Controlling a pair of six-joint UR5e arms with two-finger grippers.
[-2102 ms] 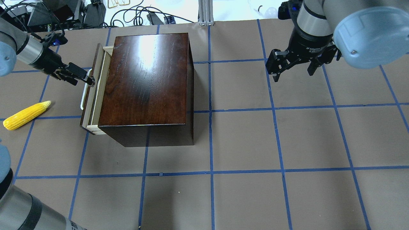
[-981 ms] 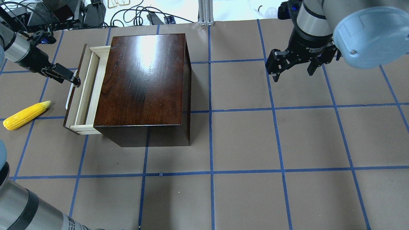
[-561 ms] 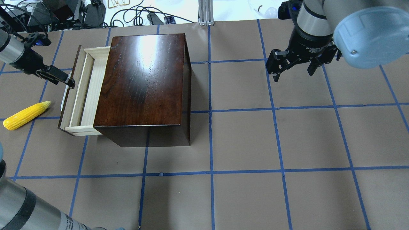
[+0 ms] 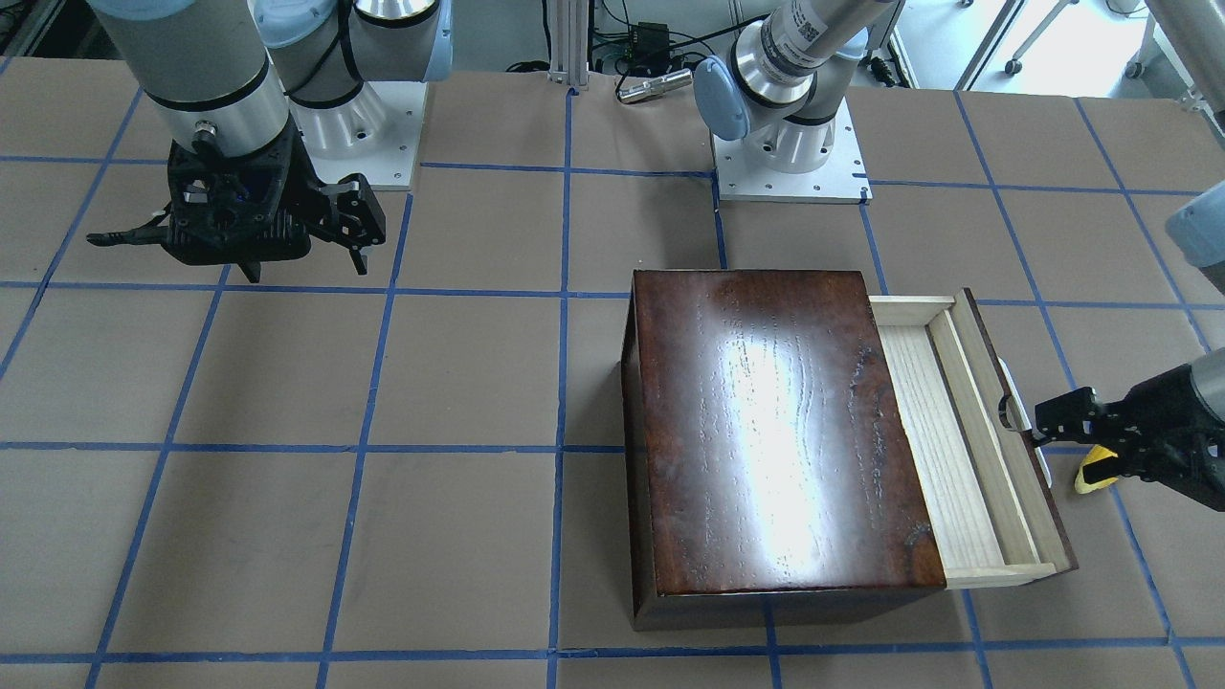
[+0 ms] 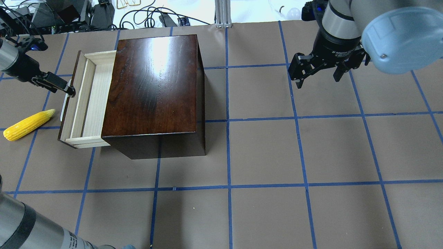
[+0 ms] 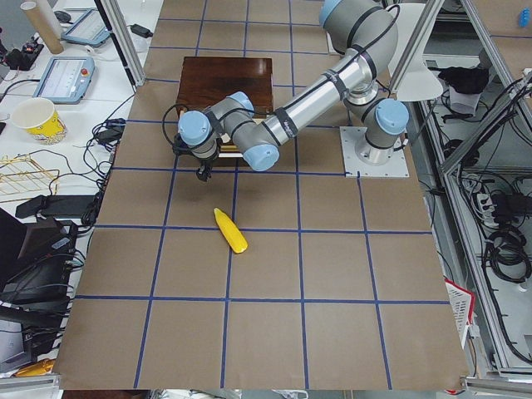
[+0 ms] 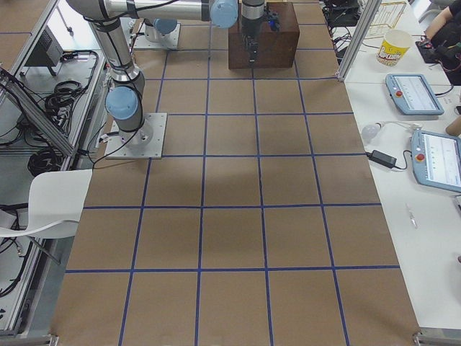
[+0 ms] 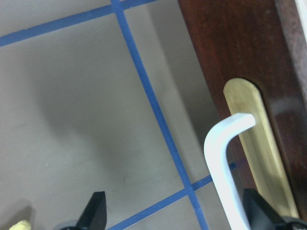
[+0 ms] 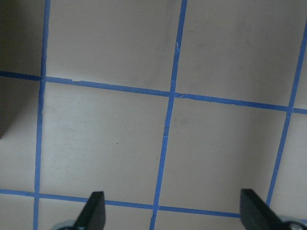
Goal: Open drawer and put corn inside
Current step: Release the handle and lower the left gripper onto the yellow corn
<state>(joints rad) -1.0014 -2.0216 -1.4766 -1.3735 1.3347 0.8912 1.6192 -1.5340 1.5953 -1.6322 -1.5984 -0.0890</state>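
The dark-brown box (image 5: pixel 152 79) stands on the table's left half. Its drawer (image 5: pixel 88 100) is pulled out to the left and its pale tray is bare. My left gripper (image 5: pixel 69 91) is at the white loop handle (image 5: pixel 64 110). In the left wrist view the handle (image 8: pixel 220 163) lies between the spread fingers, close to the right fingertip (image 8: pixel 256 211), in front of the dark front panel (image 8: pixel 240 52). The gripper is open. The yellow corn (image 5: pixel 28 125) lies on the table left of the drawer, untouched. My right gripper (image 5: pixel 316 74) hangs open and empty at the far right.
Brown paper with a blue tape grid covers the table (image 5: pixel 263 152). Cables and gear lie beyond the far edge (image 5: pixel 145 17). From the front, the drawer (image 4: pixel 957 431) sticks out beside my left gripper (image 4: pixel 1038 431), with the corn's tip (image 4: pixel 1091 476) behind it.
The drawer has slid out further to the left with my left gripper at its handle. The box has shifted slightly left. The corn and the right arm have not moved.
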